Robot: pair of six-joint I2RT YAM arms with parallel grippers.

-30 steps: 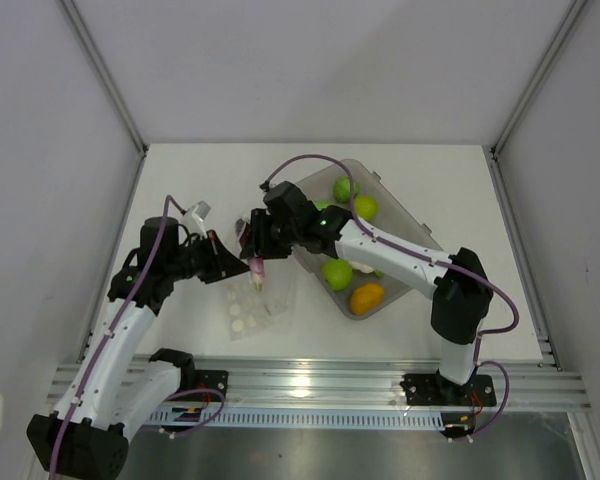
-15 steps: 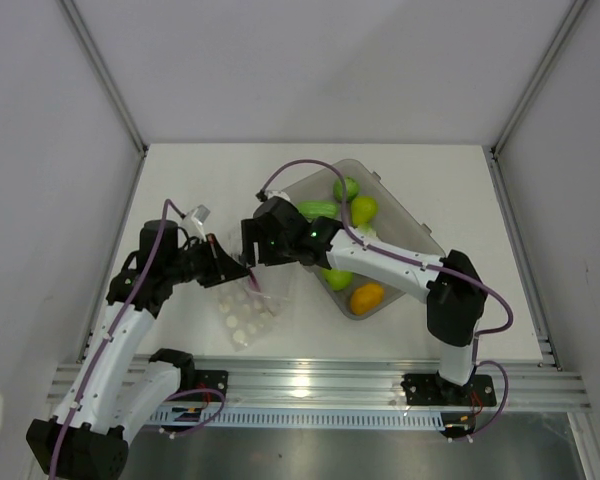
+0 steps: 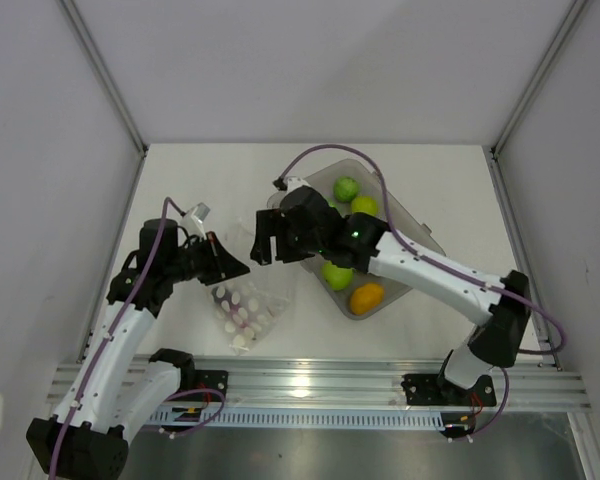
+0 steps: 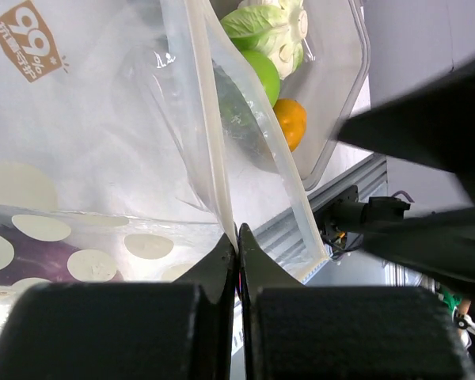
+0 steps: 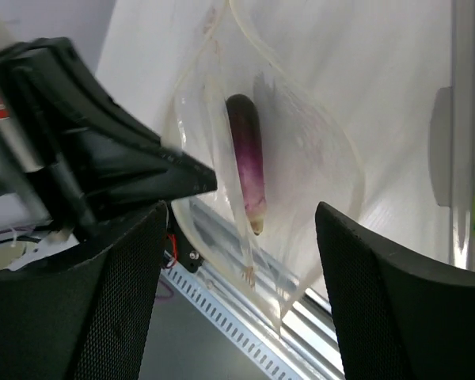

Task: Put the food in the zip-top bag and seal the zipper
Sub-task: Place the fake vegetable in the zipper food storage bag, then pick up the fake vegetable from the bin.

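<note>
Counted from above: two claws, one clear bag (image 3: pixel 248 305), one grey bin (image 3: pixel 400 200), one purple eggplant (image 5: pixel 248 162), three green fruits (image 3: pixel 346 188), one orange fruit (image 3: pixel 367 297). Left claw (image 4: pixel 237 241) pinched shut on the bag's mouth edge, left of centre in the top view. Right claw (image 3: pixel 263 240) spread wide and holding nothing, just above the bag's gaping mouth, centre of the top view. Eggplant inside the bag, framed between the right claw's fingers (image 5: pixel 111 301) in the right wrist view, apart from both. Bag on the table, lower left of centre, bin to its right. Part of the bin hidden under the right arm; a white cauliflower (image 4: pixel 281 28) seen only at the top of the left wrist view, so full count of bin contents uncertain.
</note>
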